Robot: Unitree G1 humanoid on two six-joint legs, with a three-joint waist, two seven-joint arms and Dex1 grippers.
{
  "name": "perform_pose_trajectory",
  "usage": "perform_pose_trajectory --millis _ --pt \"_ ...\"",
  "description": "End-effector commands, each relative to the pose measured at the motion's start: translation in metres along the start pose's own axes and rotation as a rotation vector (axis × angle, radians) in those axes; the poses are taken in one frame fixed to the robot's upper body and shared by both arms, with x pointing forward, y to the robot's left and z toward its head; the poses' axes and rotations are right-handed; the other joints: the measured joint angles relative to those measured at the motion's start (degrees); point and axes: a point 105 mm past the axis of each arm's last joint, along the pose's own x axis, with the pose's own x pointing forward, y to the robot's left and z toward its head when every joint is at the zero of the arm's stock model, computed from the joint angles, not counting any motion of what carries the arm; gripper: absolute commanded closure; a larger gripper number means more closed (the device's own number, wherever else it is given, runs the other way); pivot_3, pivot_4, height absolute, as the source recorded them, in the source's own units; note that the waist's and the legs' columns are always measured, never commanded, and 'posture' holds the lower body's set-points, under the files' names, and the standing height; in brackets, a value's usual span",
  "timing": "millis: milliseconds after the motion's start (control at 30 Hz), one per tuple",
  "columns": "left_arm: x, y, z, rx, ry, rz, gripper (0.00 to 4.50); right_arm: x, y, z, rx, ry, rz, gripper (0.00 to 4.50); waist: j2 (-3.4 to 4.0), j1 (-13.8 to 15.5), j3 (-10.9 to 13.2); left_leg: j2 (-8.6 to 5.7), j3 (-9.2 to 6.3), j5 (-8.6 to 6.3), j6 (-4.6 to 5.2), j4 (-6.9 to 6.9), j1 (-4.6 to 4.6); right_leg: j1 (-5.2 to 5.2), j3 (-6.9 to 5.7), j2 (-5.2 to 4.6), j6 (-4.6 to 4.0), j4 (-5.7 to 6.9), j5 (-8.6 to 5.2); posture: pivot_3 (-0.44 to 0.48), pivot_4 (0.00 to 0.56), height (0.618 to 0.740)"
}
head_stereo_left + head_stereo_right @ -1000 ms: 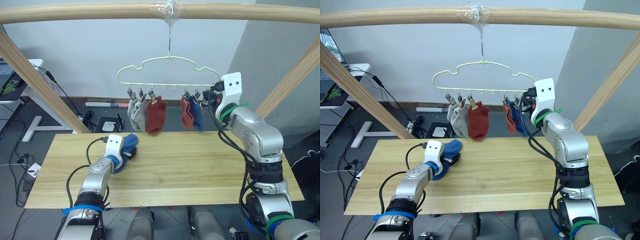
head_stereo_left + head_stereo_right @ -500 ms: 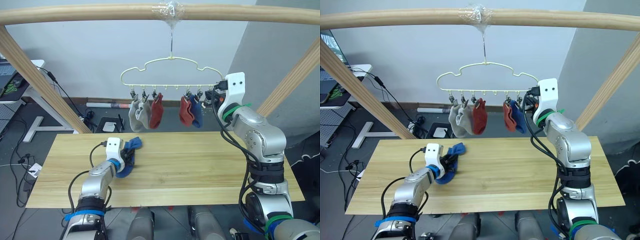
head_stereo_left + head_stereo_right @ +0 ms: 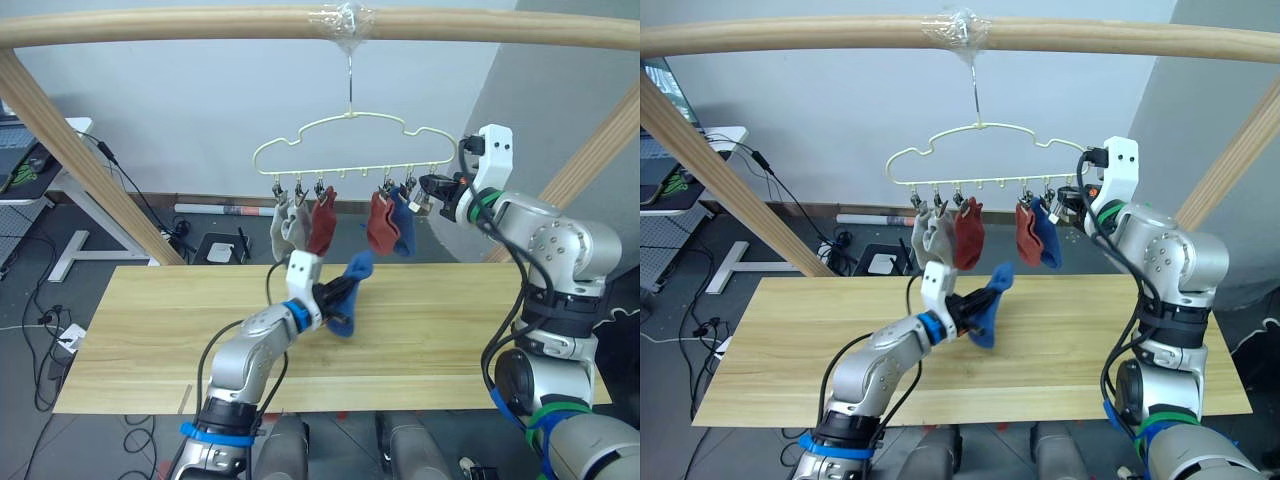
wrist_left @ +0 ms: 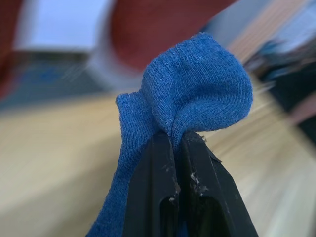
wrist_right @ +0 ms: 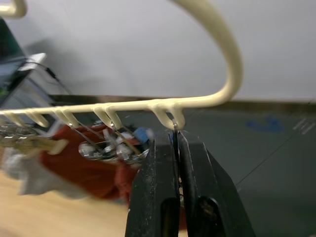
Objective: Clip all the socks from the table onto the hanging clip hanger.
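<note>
Left eye view first: we've got the table (image 3: 420, 340) running wide across the scene with no socks left lying on it, as far as we can see. Above its far edge the clip hanger (image 3: 350, 145) hangs from the wooden pole (image 3: 200, 25), with two grey socks (image 3: 287, 228) and a red sock (image 3: 322, 222) on its left clips, and another red sock (image 3: 380, 222) and a blue sock (image 3: 403, 222) towards the right.

Our left gripper (image 3: 335, 295) is clamped tight on the last blue sock (image 3: 345, 300), held up off the table just below the hanger. Our right gripper (image 5: 175, 143) is pinched together on the clip (image 5: 176, 129) at the hanger's right end, squeezing it open.

So we reckon this is the final sock's carry-up. Next move needs the cuff lifted to that open clip.
</note>
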Motion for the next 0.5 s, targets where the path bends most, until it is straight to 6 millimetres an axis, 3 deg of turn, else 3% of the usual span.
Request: perform_pose_trajectory --millis 33,167,500 --pt "0.012 -0.024 0.019 -0.007 -0.049 -0.059 4.47 -0.007 0.003 0.002 0.132 0.064 0.032 4.5 0.0 -0.11 0.0 0.01 0.0 0.0 0.0 -0.01 -0.01 -0.01 0.0 0.01 -0.02 0.0 0.0 0.037 0.23 0.74" --pt "0.026 -0.037 0.032 -0.042 -0.082 -0.072 4.47 -0.008 0.009 0.003 0.199 0.083 0.044 4.5 0.0 0.04 0.0 0.0 -0.01 0.0 0.01 0.01 -0.06 -0.02 -0.03 0.0 -0.04 -0.03 0.01 0.031 0.229 0.74" --pt "0.043 -0.043 0.047 -0.089 -0.146 -0.08 4.47 -0.009 0.011 0.001 0.208 0.079 0.043 4.5 0.0 -0.08 0.0 -0.01 0.0 0.0 0.0 0.02 -0.06 -0.03 -0.02 0.0 0.0 -0.04 -0.01 0.02 0.235 0.74"
